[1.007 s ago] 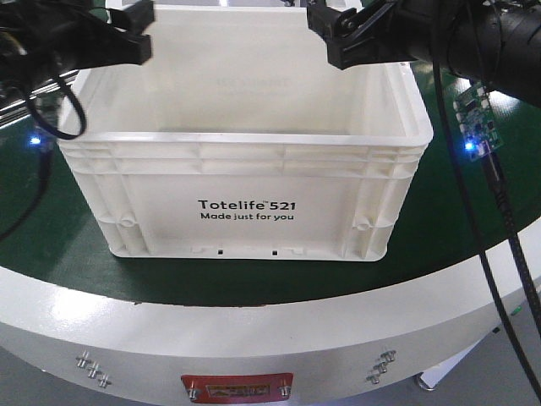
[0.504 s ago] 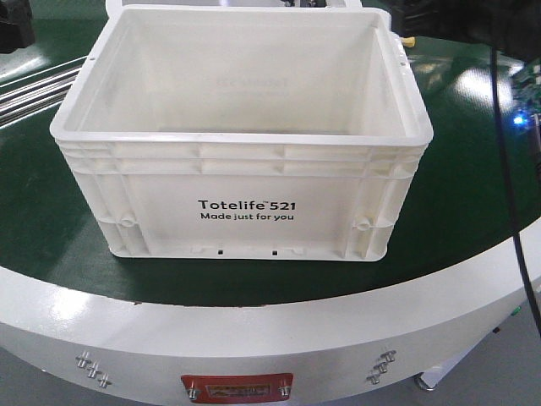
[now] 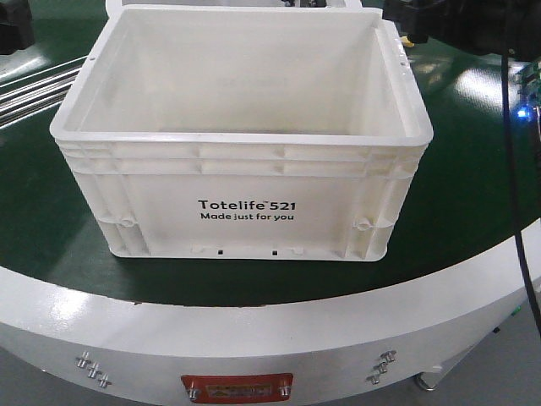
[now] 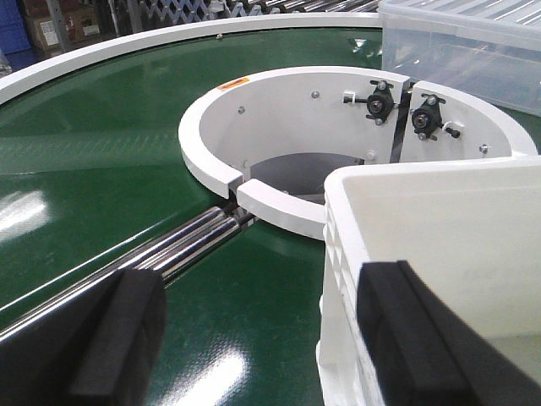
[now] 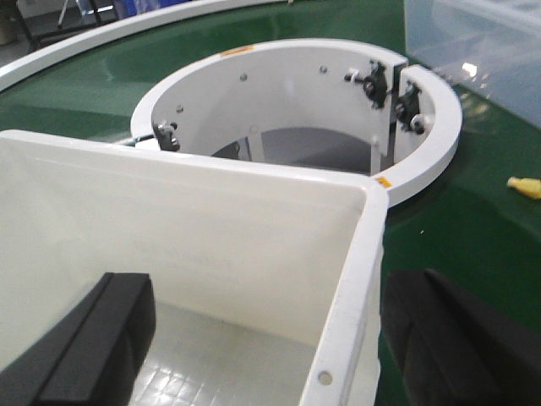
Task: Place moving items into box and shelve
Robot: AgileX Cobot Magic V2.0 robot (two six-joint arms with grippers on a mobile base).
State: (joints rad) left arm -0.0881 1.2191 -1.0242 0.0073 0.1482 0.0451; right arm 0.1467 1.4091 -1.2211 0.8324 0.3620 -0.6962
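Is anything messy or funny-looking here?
Mostly no. The white crate sits square and undamaged on the green table. Only a small yellow object lies alone on the table beyond the crate's far right corner; I can't tell what it is.

The left gripper [image 4: 262, 338] and right gripper [image 5: 270, 338] have drawn back from over the box [image 3: 245, 182].

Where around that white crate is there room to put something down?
Bare green belt lies before the crate, up to the white outer rim, and left of it, up to the steel rollers. The visible crate floor is bare. Crowded: its far right corner, where the open right gripper hovers close by.
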